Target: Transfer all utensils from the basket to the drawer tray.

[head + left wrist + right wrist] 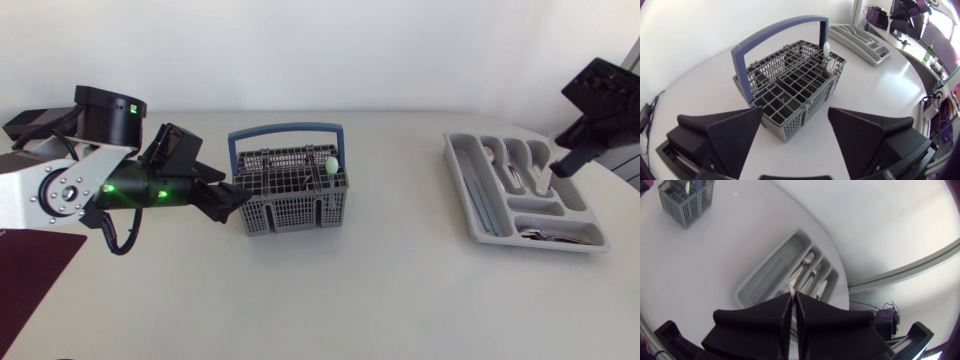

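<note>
A white worktop (360, 295) fills the view from above. Your left arm (90, 185) comes in from the left side and your right arm (600, 95) from the right. A dark red mat (30, 275) lies at the near left corner.

A grey drawer tray (456, 162) sits on the right side, well apart from the basket. Several metal utensils (512, 160) already lie in its narrow compartments. Your right tool (562, 168) hangs over these compartments with its fingers pressed together. You cannot tell whether anything is pinched between them.

A grey mesh basket (290, 212) with a blue handle (285, 129) stands near the middle. One utensil with a pale green handle (331, 165) stands upright in the basket's right side. Your left tool (795, 117) is just beside the basket's left side, fingers wide apart and empty, with a basket corner straight ahead.
</note>
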Controlling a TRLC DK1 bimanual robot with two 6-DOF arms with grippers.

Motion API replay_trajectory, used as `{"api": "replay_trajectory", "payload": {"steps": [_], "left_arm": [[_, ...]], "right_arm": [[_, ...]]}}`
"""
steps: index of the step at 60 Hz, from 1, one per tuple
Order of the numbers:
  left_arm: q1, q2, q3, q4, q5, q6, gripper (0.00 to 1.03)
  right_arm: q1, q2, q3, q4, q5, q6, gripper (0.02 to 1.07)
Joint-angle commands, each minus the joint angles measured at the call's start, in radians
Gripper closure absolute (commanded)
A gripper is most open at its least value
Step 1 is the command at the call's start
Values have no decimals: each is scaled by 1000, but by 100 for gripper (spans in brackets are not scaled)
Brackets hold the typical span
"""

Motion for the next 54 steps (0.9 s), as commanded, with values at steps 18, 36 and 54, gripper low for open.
{"api": "replay_trajectory", "payload": {"steps": [18, 36, 54], "left_arm": [[-76, -29, 26, -50, -33, 12, 13], [-104, -31, 40, -68, -63, 7, 13], [-115, -40, 34, -71, -76, 6, 13]], "right_arm": [[-190, 161, -231, 358, 154, -303, 100], [-244, 328, -236, 515, 168, -381, 100], [-214, 346, -302, 584, 181, -378, 68]]}}
